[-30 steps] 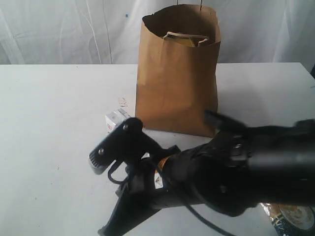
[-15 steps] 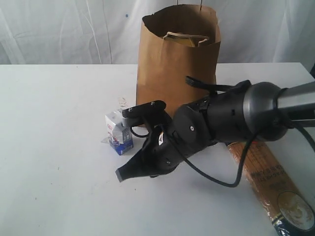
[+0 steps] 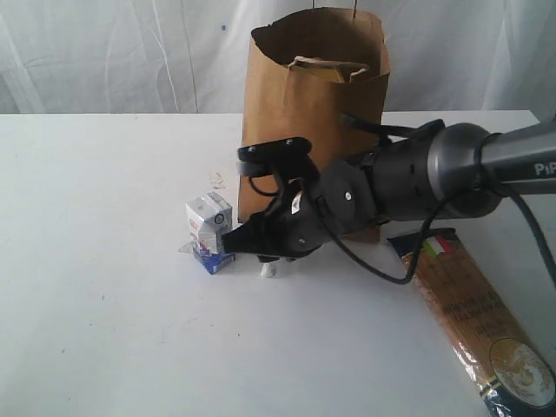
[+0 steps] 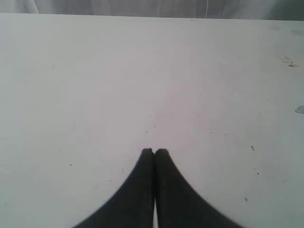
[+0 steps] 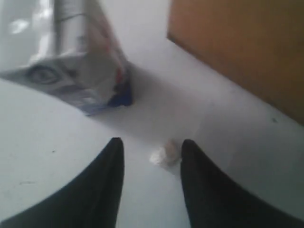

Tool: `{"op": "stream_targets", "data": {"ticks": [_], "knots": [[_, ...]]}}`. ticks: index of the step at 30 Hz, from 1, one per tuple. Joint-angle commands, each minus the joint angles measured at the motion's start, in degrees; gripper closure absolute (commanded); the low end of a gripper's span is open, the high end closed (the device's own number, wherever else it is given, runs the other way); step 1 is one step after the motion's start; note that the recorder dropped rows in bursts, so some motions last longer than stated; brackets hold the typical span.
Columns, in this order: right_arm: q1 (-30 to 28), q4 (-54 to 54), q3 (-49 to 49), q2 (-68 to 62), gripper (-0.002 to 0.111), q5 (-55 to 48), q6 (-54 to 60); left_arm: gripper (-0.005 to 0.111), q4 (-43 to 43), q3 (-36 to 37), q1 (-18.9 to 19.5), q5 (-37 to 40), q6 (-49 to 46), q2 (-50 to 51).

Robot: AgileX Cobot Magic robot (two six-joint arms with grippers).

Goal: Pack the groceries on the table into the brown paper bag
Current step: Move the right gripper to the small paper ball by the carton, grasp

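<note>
Your right end effector (image 3: 233,242) sits low over the counter (image 3: 104,304) with its jaws partly apart and nothing in them. Only a small white item (image 5: 164,156) lies below, between the tips. The carton (image 3: 208,230) stands just beside them, a little ahead and off to one side, tilted in the right wrist view and not yet between the jaws.

To take it well, you'd likely want to open wider and line the jaws up across the carton's narrow faces. Then move in until both pads flank its body before you close. It looks light, so a one-sided touch could tip or slide it. The small white item needs packing too.

The bag (image 3: 313,130) stands upright close behind, so lift straight up before you swing over its mouth.

Your left end effector (image 4: 154,151) is fully closed on nothing, over bare counter.

Count on the counter: one carton, one spaghetti packet (image 3: 473,321) lying flat on the right, one small white item, and one bag.
</note>
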State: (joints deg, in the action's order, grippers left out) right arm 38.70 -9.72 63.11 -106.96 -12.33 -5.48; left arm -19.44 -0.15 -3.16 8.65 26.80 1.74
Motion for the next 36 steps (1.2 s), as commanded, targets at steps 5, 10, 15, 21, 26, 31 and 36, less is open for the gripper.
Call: {"op": "stream_targets", "data": {"ticks": [5, 10, 15, 21, 26, 31, 36], "knots": [[-0.9, -0.9, 1.1, 0.1, 0.071, -8.3, 1.8, 0.107, -0.4, 0.2, -0.4, -0.1, 0.0, -0.3], [-0.5, -0.9, 1.1, -0.9, 0.062, -5.7, 2.7, 0.107, -0.4, 0.2, -0.4, -0.1, 0.0, -0.3], [-0.5, -0.9, 1.1, -3.3, 0.061, -3.2, 2.5, 0.107, -0.4, 0.2, -0.4, -0.1, 0.0, -0.3], [-0.5, -0.9, 1.1, -3.9, 0.061, 0.4, 2.5, 0.107, -0.4, 0.2, -0.4, -0.1, 0.0, -0.3], [-0.5, -0.9, 1.1, -4.5, 0.064, 2.4, 2.3, 0.107, -0.4, 0.2, -0.4, -0.1, 0.0, -0.3], [-0.5, -1.2, 1.1, -5.5, 0.064, 2.7, 2.3, 0.107, -0.4, 0.2, -0.4, -0.1, 0.0, -0.3], [-0.4, -1.1, 1.1, -6.3, 0.064, 2.4, 2.2, 0.107, -0.4, 0.2, -0.4, -0.1, 0.0, -0.3]]}}
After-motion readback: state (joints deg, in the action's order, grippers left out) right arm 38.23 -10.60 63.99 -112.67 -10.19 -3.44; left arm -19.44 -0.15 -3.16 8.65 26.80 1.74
